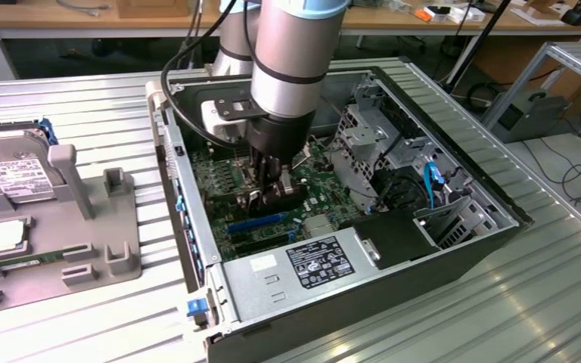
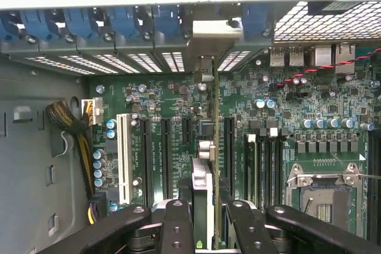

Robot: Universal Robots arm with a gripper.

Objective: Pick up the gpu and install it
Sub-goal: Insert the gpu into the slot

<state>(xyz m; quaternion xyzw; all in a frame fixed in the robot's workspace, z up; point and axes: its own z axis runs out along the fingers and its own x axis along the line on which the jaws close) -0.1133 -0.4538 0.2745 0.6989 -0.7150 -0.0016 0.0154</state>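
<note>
Ribbed metal tabletop (image 1: 532, 302) is seen under an open computer case (image 1: 492, 227), which lies on its side with the motherboard (image 1: 220, 178) exposed. To the exterior view's left, close beside the case, a grey fixture tray (image 1: 58, 242) carries a hard drive (image 1: 13, 178) and a small processor chip (image 1: 3, 238). The gripper (image 1: 273, 189) is lowered inside the case over the motherboard, its fingers (image 2: 178, 224) pinched on the gpu (image 2: 205, 165), which is held edge-on and upright. In the wrist view the card's lower edge is seen between two black expansion slots (image 2: 165, 153), its bracket end near the rear slot openings (image 2: 202, 63). Free room is left beside the card: the drive cage (image 1: 371, 144) stands well off on the exterior view's right
</note>
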